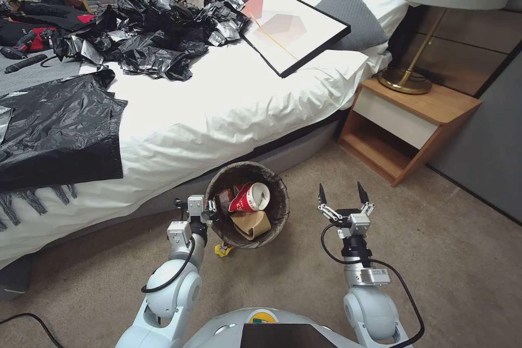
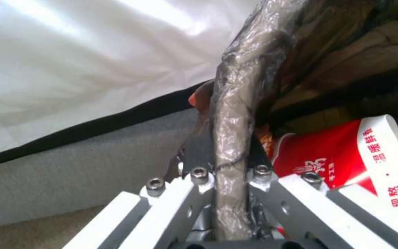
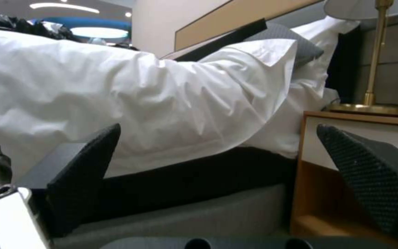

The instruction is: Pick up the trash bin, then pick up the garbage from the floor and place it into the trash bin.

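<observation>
Where bed [image 1: 228,114] flanks trash bin [image 1: 277,217], nightstand [image 1: 413,125] beyond.

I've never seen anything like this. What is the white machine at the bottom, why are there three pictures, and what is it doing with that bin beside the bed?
It is a wheeled robot with two arms, each ending in a two-fingered gripper. The wide picture comes from a camera on its head, looking down; the other two come from cameras on its wrists.

The left gripper is shut on the rim of the trash bin, pinching the dark liner bag; the left wrist picture shows that pinch close up. Inside the bin lie a red-and-white paper cup and a brown cardboard piece.

The right gripper is open and holds nothing, beside the bin above the carpet. A yellow wrapper lies on the carpet by the bin. Behind are the bed and a nightstand.
</observation>
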Robot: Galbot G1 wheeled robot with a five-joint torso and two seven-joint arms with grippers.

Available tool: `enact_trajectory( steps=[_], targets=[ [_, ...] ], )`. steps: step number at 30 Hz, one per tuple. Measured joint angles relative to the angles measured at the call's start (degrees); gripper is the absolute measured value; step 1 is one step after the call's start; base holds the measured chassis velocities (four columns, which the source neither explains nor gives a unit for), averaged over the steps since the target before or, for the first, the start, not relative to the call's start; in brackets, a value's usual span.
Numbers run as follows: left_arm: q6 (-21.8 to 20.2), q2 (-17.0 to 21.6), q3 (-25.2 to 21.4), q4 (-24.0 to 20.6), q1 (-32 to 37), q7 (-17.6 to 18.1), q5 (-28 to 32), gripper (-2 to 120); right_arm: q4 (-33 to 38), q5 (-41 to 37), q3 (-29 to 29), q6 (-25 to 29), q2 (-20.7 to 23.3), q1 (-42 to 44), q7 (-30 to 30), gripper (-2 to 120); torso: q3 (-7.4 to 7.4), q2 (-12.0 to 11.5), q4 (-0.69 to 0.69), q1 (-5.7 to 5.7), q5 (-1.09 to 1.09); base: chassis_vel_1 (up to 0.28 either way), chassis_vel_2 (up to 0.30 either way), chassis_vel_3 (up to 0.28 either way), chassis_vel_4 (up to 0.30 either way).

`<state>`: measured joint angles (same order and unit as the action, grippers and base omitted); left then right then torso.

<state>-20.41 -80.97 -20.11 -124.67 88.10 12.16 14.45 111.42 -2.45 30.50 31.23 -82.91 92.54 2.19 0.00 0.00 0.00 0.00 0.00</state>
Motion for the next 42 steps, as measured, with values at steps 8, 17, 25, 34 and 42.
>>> enact_trajectory(
  steps=[8, 17, 25, 34, 42],
  targets=[
    [0.4, -0.1, 0.0, 0.0, 0.0, 0.0, -0.1, 0, -0.1, 0.0, 0.2, -0.1, 0.1, -0.2, 0.0, 100, 0.00, 0.0, 0.00, 0.00, 0.00, 0.000, 0.000, 0.000, 0.000],
    [0.6, -0.1, 0.3, 0.0, 0.1, -0.1, 0.0, 0, -0.1, 0.0, 0.4, -0.4, 0.2, -0.4, 0.0, 100, 0.00, 0.0, 0.00, 0.00, 0.00, 0.000, 0.000, 0.000, 0.000],
    [0.6, -0.1, 0.6, -0.1, 0.2, 0.0, 0.1, 0, 0.1, 0.0, 0.4, -0.9, 0.3, -0.4, 0.0, 100, 0.00, 0.0, 0.00, 0.00, 0.00, 0.007, 0.009, 0.007, 0.016],
    [0.4, -0.1, 0.8, -0.4, 0.3, 0.0, 0.1, 0, 0.8, -0.4, 0.3, -2.0, 0.8, -0.9, 0.0, 100, 0.00, 0.0, -0.01, 0.00, 0.00, 0.028, 0.023, 0.029, 0.021],
    [0.4, -0.2, 0.8, -0.6, 0.4, 0.0, 0.1, 0, 0.9, -0.4, 0.2, -2.3, 1.0, -1.2, 0.0, 100, 0.00, 0.0, 0.01, 0.00, 0.00, 0.080, 0.070, 0.088, 0.074]
  ],
)
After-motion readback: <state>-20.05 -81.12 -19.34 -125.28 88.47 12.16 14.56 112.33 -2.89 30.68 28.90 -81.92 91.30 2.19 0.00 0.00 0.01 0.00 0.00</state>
